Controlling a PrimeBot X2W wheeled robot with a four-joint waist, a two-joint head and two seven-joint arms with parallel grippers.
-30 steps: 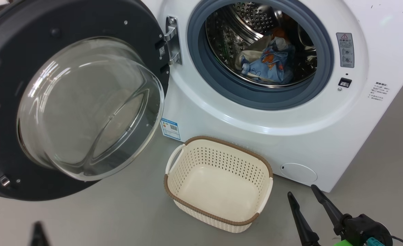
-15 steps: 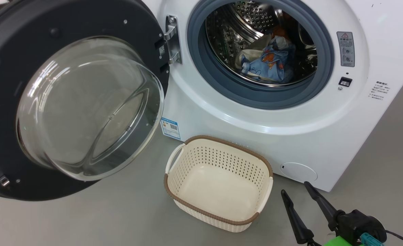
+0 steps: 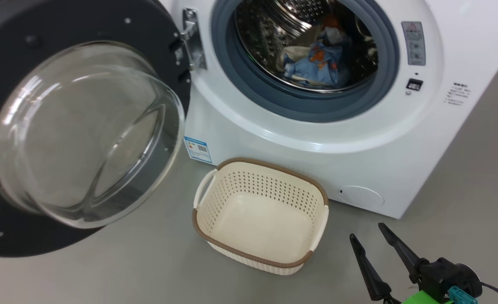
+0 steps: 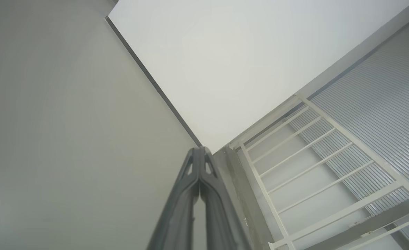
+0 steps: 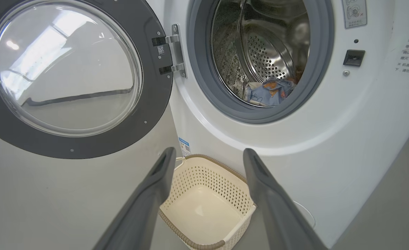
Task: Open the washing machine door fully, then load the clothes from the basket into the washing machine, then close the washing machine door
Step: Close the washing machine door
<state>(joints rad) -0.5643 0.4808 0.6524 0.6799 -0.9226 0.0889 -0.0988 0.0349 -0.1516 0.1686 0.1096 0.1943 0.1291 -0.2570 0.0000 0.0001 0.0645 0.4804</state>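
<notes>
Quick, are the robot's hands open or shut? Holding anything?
Left gripper: shut, holding nothing.
Right gripper: open, holding nothing.

right end effector (image 3: 366, 231) spread wide, empty, left end effector (image 4: 199, 150) pressed shut, seemingly empty

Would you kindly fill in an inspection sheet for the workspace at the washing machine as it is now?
Surface: grey floor, smooth.
Job's things: washing machine door swung wide open; clothes inside the drum; basket empty, on the floor before the washing machine.
Clutter: nothing seen.
Tools: left tool shut, holding nothing; right tool open, holding nothing, right of the basket.
Cables: thin dark cable behind the right tool.
Surroundings: pale railing, ribbed panel.
</notes>
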